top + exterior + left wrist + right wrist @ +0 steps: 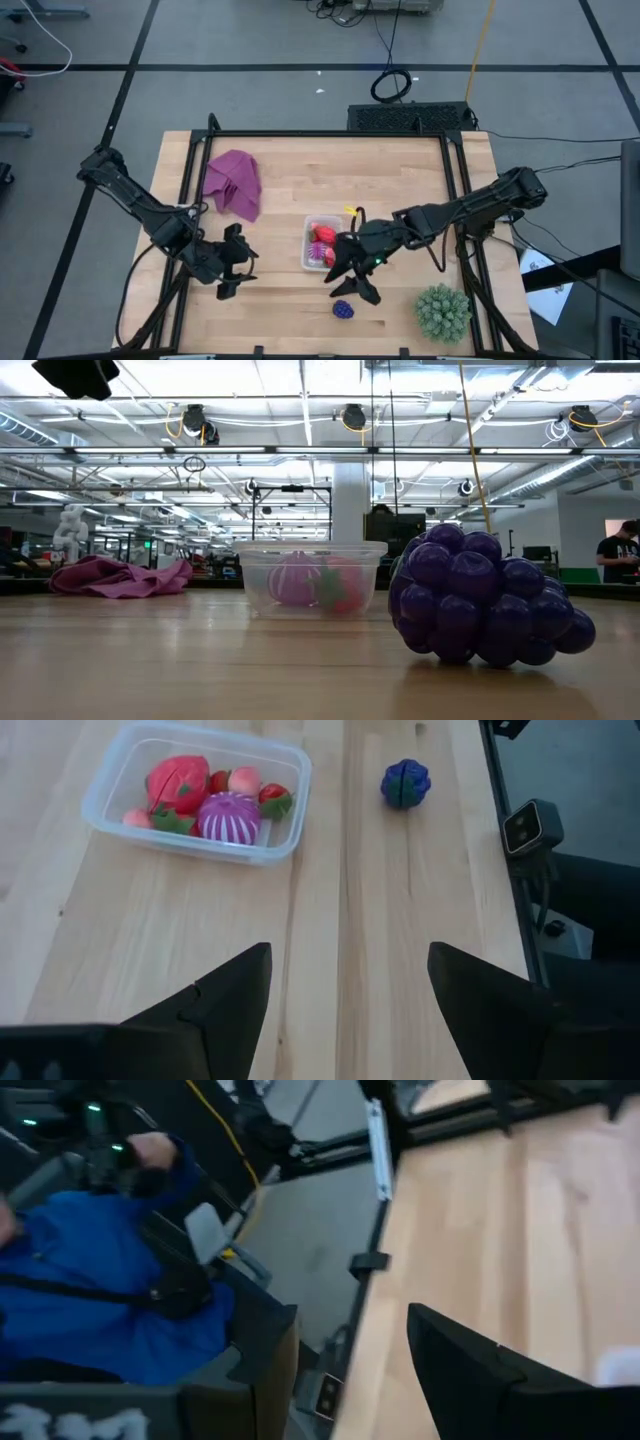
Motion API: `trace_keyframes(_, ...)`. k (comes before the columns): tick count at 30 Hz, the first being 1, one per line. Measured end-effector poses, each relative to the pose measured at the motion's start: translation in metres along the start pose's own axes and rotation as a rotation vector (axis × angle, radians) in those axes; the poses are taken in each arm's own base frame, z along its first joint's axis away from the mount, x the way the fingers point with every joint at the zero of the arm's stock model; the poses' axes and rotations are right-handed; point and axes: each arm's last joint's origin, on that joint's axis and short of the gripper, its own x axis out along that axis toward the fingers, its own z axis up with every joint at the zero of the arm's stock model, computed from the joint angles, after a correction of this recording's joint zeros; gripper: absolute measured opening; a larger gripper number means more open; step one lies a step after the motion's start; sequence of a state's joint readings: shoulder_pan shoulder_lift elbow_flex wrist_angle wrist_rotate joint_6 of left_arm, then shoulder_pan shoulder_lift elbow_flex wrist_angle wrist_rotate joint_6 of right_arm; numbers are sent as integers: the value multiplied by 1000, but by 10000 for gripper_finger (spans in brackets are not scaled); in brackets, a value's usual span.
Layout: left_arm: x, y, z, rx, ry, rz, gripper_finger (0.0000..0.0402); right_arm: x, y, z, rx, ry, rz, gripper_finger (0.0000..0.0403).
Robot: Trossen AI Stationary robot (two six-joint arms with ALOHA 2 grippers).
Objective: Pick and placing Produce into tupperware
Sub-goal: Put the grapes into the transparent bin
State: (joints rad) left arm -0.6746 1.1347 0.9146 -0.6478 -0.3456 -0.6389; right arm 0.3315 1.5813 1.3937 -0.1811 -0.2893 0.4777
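A dark purple toy grape cluster (485, 598) lies nearest the low camera, alone on the bare wood close to the front edge of the light wooden bench (290, 180), a little right of centre. In the overhead view it sits just in front of the right gripper (352, 282), apart from it.

The small clear plastic rectangular tub with rounded corners (308, 243) stands behind the grapes, near the middle of the bench, with open wood on its left and rear sides. It holds a larger red strawberry piece (177, 780), a ribbed magenta fruit (228, 818) and several small red berries (273, 793).

The right gripper hangs between the tub and the grapes, at the tub's front right corner. Its fingers appear spread and hold nothing.

The left gripper (234, 262) hovers over the front left part of the bench, well clear of the tub. Its jaws are wide apart and empty, with bare wood ahead.

A crumpled magenta cloth (234, 183) lies near the rear left corner. A green spiky ball (443, 311) sits in the front right corner, beside the edge rail.

A person in a blue top (100, 1290) is visible beyond the bench.
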Motion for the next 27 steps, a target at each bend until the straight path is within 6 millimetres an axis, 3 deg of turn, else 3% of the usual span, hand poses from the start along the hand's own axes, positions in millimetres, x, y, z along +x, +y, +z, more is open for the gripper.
trace_keyframes(11,0,0,-1,-18,-6,17,274,-3,41,4,-341,-197,55,180)
trace_keyframes(20,0,0,0,-41,-8,20,273,-5,73,-22,-246,-47,-284,180)
trace_keyframes(27,1,2,1,-47,-10,27,273,-28,104,6,-235,-95,-245,180)
